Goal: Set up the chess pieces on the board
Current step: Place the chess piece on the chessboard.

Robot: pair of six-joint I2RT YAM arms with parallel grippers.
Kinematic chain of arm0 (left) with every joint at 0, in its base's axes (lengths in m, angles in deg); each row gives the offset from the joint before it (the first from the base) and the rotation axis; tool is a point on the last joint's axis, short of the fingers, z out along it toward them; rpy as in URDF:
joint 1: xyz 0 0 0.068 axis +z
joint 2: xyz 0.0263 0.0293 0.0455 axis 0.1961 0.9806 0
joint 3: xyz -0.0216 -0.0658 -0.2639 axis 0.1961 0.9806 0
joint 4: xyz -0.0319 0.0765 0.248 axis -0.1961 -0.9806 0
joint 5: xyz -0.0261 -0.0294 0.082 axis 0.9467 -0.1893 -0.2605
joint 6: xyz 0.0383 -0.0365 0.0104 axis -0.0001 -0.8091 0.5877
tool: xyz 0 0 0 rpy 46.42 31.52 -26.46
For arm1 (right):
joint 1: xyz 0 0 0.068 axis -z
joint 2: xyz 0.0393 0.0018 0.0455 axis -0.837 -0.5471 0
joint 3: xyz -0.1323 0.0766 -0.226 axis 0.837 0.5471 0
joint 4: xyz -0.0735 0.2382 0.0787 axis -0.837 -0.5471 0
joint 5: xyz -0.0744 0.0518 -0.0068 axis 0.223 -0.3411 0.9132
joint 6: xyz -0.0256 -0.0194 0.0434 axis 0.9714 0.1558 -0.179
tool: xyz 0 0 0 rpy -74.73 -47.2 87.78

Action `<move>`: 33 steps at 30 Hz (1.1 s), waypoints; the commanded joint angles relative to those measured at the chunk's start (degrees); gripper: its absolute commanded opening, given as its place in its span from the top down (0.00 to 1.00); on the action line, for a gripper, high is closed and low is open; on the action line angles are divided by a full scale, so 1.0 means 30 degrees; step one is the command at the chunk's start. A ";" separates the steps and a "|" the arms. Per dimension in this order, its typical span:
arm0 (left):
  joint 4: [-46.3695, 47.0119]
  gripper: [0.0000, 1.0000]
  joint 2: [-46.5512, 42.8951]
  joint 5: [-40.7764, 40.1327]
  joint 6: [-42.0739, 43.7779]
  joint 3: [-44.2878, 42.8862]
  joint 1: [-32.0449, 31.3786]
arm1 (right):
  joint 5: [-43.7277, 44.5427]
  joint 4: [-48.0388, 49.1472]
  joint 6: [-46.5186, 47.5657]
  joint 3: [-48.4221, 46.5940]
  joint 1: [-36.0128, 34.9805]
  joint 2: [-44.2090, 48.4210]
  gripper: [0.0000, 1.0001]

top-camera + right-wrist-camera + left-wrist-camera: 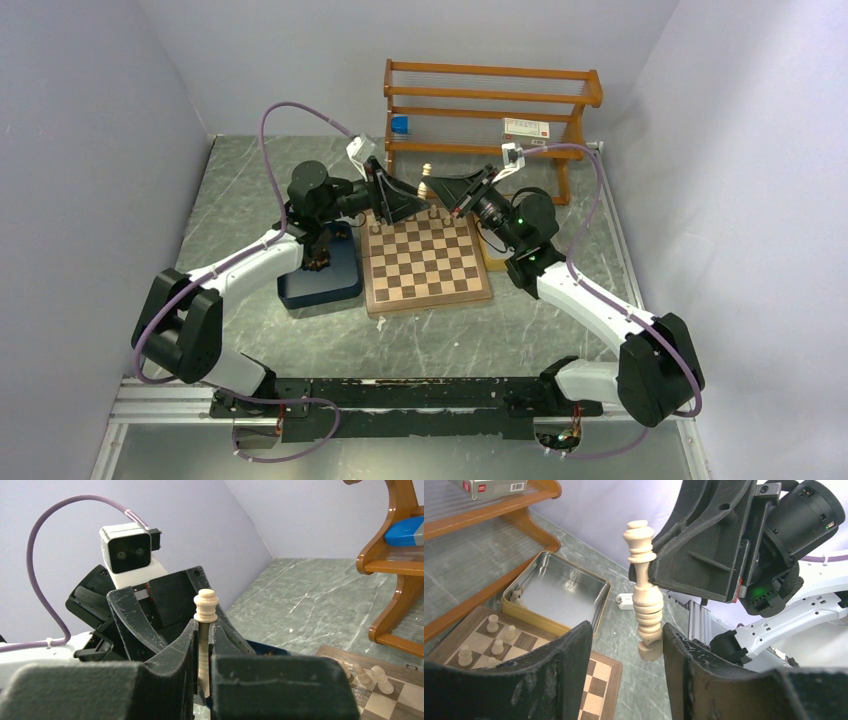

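Right gripper (204,626): closed on the stem of a tall pale piece (645,597), holding it in the air above the far edge of the board (425,265).

Left gripper (626,630): faces it from the left with its jaws parted, and the lower end of the piece sits between them. Contact with either left finger cannot be confirmed.

The long axis of the piece runs roughly across the length of the left fingers, not along them. One knobbed end projects beyond the right fingers.

Judgement: a hand-over appears to be the step in hand. The left jaws need only shut where they stand, and a skewed grip is the risk.

A few pale pawns (493,622) stand on squares along the board's far edge, near an open tin (559,592) at its far right corner.
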 commanded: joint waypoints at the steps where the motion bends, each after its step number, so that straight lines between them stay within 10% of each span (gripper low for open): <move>1: 0.1509 0.47 0.0041 0.0322 0.0223 -0.0360 -0.0093 | 0.0121 0.0836 -0.0225 0.0210 -0.0234 0.0359 1.00; 9: -0.0629 0.83 -0.0367 0.0597 0.2150 -0.0496 -0.0066 | -0.0198 -0.0685 0.0959 -0.0121 -0.0250 0.0810 0.81; 22: -0.6389 0.88 -0.1107 -0.1359 0.4680 -0.0812 0.0043 | 0.0964 -0.1990 0.4316 -0.0149 -0.0204 0.1091 0.92; 33: -1.0753 0.84 -0.2676 -0.2296 0.1511 -0.1417 0.2744 | 0.0036 -0.1076 1.1321 0.1833 -0.0223 0.0829 0.92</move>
